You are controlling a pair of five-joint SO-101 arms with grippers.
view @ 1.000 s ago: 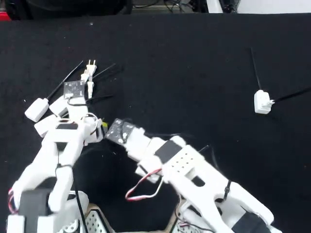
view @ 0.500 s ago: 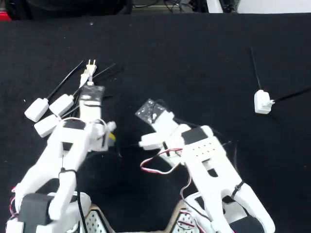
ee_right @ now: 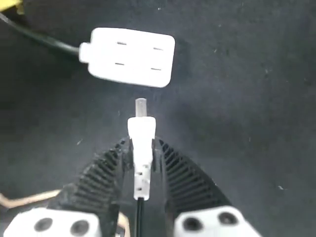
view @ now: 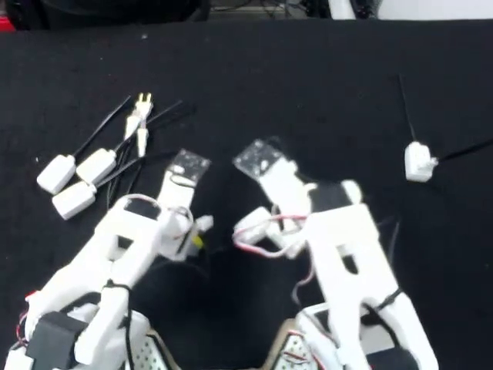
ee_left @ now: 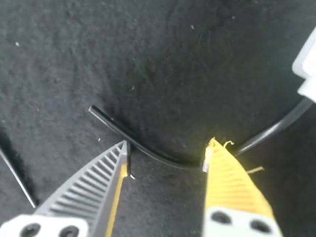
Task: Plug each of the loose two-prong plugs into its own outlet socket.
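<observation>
Both arms have swung toward the middle of the counter [view: 323, 92]. The right claw [ee_right: 141, 146] grips a plug [ee_right: 141, 131], its prongs pointing at a socket [ee_right: 128, 56] just ahead (not touching yet), so plugging in looks close. The left claw [ee_left: 168, 147], open over a cord [ee_left: 148, 150], has left the loose plugs [view: 141, 116].

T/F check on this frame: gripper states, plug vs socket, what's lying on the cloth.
1. The right gripper is shut on a white plug. True.
2. That plug is seated in the outlet socket. False: its prongs point at the socket, with a gap between them.
3. The left gripper is shut on a black cable. False: it is open and straddles the cable, which lies on the cloth.
4. Three white blocks lie clustered on the cloth. True.
</observation>
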